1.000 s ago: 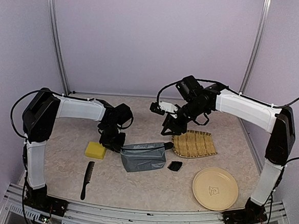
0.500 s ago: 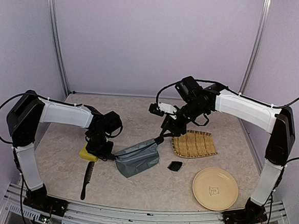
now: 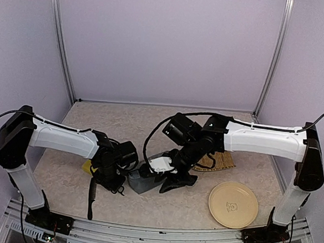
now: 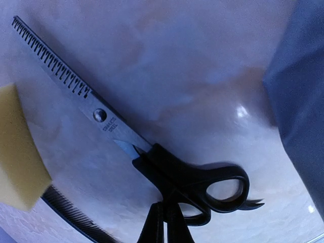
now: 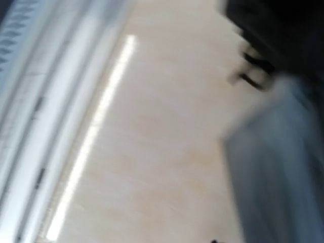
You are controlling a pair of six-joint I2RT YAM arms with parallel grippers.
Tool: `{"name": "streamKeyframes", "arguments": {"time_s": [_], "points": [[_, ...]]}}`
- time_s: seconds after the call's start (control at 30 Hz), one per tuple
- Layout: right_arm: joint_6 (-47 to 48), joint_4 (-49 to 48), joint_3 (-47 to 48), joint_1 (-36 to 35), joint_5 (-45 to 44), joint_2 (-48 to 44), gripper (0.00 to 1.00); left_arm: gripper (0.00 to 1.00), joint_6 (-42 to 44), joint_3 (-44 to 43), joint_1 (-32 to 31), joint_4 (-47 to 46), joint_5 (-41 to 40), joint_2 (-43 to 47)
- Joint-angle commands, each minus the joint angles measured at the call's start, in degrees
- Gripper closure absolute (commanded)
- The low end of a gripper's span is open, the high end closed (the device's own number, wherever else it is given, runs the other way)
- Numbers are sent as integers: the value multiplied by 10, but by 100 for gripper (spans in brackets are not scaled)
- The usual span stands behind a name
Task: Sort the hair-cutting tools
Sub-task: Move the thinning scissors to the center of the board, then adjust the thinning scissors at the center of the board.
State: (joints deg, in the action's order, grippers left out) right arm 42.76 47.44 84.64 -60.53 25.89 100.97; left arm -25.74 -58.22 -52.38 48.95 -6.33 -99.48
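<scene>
I am reading the left gripper (image 4: 164, 215) as fully closed at the scissors (image 4: 126, 139) handle, possibly pinching it. The right gripper (image 3: 169, 180) is hanging over the pouch (image 3: 141, 182); it is partly open.

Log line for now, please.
left end effector: shut at scissors handle | right end effector: at pouch, partly open

Left arm: your left arm (image 3: 60, 139) extends rightward and low, elbow near its base side.
Left tool: your left tool (image 3: 112, 176) points down, its fingers (image 4: 158, 225) pressed together.
Right arm: your right arm (image 3: 261, 138) stretches leftward, wrist bent down.
Right tool: your right tool (image 3: 169, 180) sits low; its jaws are partly open.
</scene>
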Motion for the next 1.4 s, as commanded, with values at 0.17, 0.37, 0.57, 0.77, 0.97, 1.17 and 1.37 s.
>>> {"name": "streamKeyframes", "arguments": {"time_s": [0.17,0.37,0.57,0.77,0.97,1.17,1.37], "points": [[61,-2,-45,-131,-25,-34,61,100,-76,66,-127,-34,88,-2],[63,-20,-78,-183,-75,-37,62,96,-124,66,-178,-84,148,29],[25,-99,-107,-187,-118,-35,65,83,-160,62,-170,-61,149,142],[-75,-230,-115,-181,-156,16,64,71,-195,63,-57,-31,37,297],[-148,-245,-34,-179,-166,122,64,68,-202,90,51,-92,-50,419],[-180,-222,36,-179,-181,190,61,67,-167,72,81,-82,-96,417],[-187,-187,82,-179,-192,233,59,67,-157,93,84,-104,-88,405]]}}
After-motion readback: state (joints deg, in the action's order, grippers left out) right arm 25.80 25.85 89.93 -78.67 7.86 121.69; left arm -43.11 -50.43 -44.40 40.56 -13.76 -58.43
